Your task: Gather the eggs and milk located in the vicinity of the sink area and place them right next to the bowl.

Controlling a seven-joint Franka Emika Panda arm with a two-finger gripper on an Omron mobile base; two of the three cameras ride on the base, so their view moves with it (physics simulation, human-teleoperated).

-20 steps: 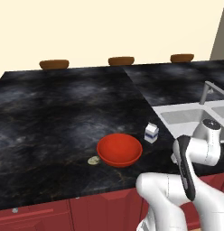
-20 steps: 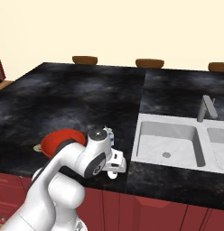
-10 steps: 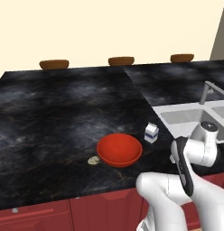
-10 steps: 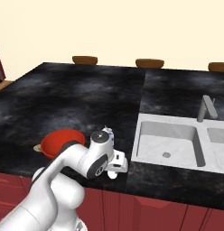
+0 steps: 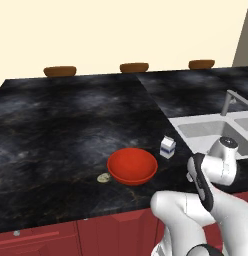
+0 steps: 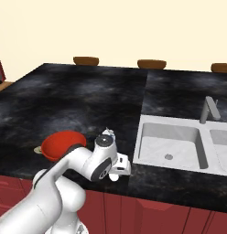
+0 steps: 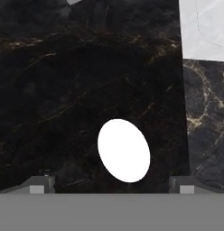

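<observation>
Black marble counter runs beside a steel sink (image 6: 170,144). Near the front edge lies the white egg (image 7: 123,150), directly below the gripper (image 7: 112,184), whose jaws stand wide and empty. Next likely: descend, close gently, then carry it to the red bowl (image 5: 132,165).

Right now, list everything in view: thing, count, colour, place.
Bowl: one, glossy red, near the counter's front edge.
Milk carton: one, white with a blue band, upright between bowl and sink.
Speckled egg: one, beige-olive, just left of the bowl.
White egg: one, lying on the counter under the hand.
Sink: one, silvery-grey double basin with a bent faucet, right side.
Counter: one, black marble.
Brown wooden shapes: several, beyond the counter's far edge.
Gripper: one, open, hovering above the white egg.
</observation>
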